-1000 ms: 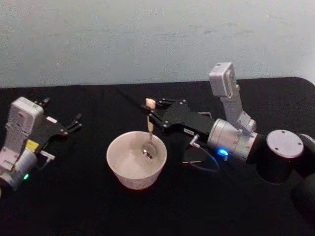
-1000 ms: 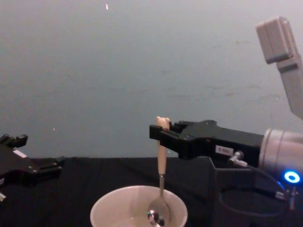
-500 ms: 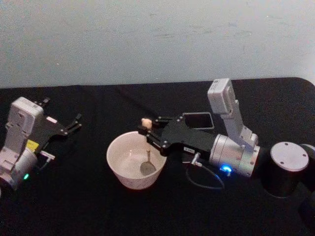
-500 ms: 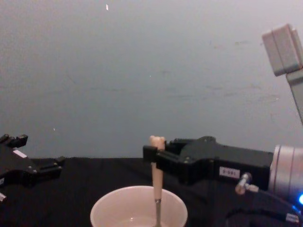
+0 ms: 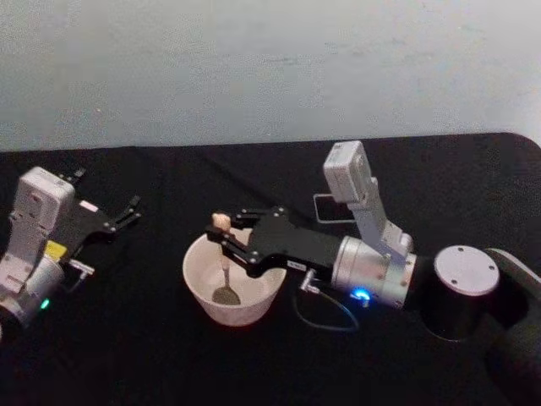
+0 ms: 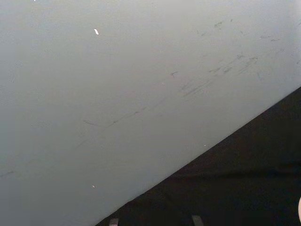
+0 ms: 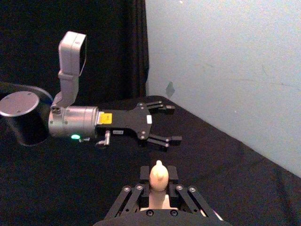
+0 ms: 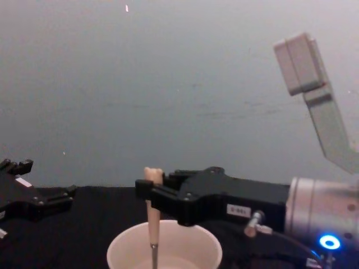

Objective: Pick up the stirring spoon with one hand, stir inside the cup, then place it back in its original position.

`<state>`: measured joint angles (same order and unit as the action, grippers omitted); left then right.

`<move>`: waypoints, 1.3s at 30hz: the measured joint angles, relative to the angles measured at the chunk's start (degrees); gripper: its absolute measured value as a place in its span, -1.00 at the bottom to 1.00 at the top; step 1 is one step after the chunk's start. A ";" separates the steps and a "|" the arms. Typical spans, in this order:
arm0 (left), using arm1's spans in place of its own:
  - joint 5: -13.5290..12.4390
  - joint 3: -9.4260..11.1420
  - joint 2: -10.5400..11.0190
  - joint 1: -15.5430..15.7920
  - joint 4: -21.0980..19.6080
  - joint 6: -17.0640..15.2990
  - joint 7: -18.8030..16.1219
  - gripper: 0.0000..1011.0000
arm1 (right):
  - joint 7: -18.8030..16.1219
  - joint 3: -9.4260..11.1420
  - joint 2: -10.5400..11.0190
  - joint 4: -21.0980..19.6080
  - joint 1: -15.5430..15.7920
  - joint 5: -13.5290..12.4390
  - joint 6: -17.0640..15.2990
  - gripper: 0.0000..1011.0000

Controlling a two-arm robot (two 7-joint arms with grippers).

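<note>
Dim, flat light, brightest on the pale wall [image 5: 270, 68].

The right tool [image 5: 221, 239] has swung from right of centre toward the middle-left of the head view, and lower. It carried the stirring spoon [image 5: 224, 272] from the right side of the cup [image 5: 203, 292] to its left side. In the chest view the spoon's handle [image 8: 152, 213] has shifted leftward. The dark holder [image 5: 319, 209], covered a second ago, now shows its rim behind the arm.

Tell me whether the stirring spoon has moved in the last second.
Yes. Held in the right hand, the stirring spoon has swept from the right side of the cup to its left side, in the head view.
</note>
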<state>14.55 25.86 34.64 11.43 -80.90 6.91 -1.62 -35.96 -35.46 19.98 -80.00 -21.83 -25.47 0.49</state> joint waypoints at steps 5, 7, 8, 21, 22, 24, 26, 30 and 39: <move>0.00 0.00 0.00 0.00 0.00 0.00 0.00 0.98 | 0.84 -0.08 -1.62 1.94 -1.41 0.26 0.24 -0.58; 0.00 0.00 0.00 0.00 0.00 0.00 0.00 0.98 | 1.30 -0.08 -2.29 2.94 -2.12 0.46 0.40 -0.58; 0.00 0.00 0.00 0.00 0.00 0.00 0.00 0.98 | 1.63 -0.02 -2.74 3.63 -2.59 0.61 0.48 -0.58; 0.00 0.00 0.00 0.00 0.00 0.00 0.00 0.98 | 3.42 2.24 -3.49 6.25 -4.19 1.10 0.76 -0.58; 0.00 0.00 0.00 0.00 0.00 0.00 0.00 0.98 | 3.48 2.46 -3.30 6.03 -4.07 1.07 0.71 -0.58; 0.00 0.00 0.00 0.00 0.00 0.00 0.00 0.98 | 3.60 3.00 -2.66 5.29 -3.63 0.90 0.51 -0.58; 0.00 0.00 0.00 0.00 0.00 0.00 0.00 0.98 | 3.66 3.37 -2.11 4.60 -3.20 0.78 0.37 -0.57; 0.00 0.00 0.00 0.00 0.00 0.00 0.00 0.98 | 3.63 4.06 -0.63 2.62 -1.96 0.42 -0.01 -0.58; 0.00 0.00 0.00 0.00 0.00 0.00 0.00 0.98 | 2.54 4.24 2.49 -1.73 1.27 -0.05 -0.49 -0.58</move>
<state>14.55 25.86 34.65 11.43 -80.90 6.91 -1.62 -33.42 -31.22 22.48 -81.72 -20.56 -25.52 0.00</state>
